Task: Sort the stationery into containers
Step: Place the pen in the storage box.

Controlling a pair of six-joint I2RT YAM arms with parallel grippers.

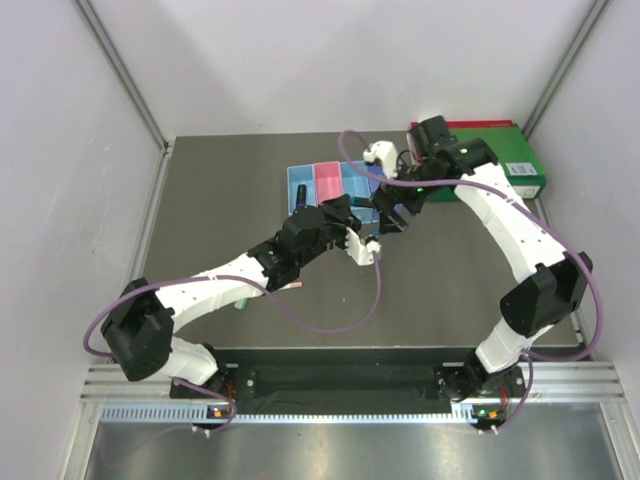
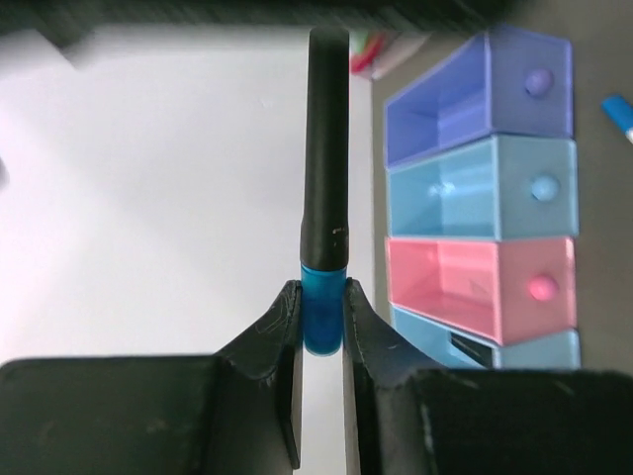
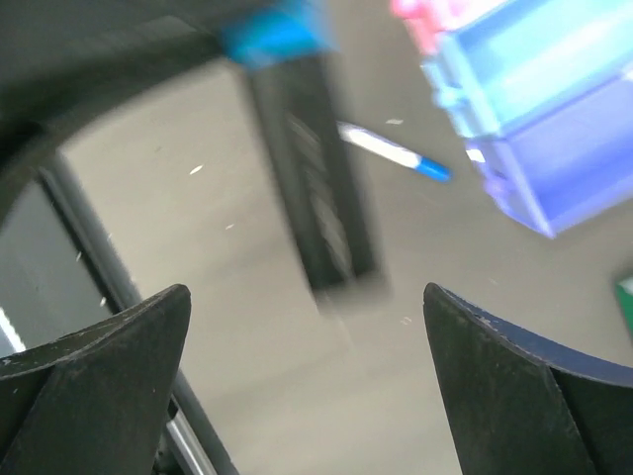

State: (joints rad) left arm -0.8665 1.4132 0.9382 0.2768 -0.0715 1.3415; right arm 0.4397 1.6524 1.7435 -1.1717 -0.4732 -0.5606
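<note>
Over the grey table (image 1: 220, 200), we see the left gripper (image 2: 321, 309) pinching the blue end of a black marker (image 2: 325, 148), which juts out of its jaws just beside the row of containers (image 2: 514, 188). The right gripper (image 3: 307, 297) hangs with its jaws spread wide above a thin white pen (image 3: 391, 151) lying near the purple-blue box (image 3: 569, 168).
</note>
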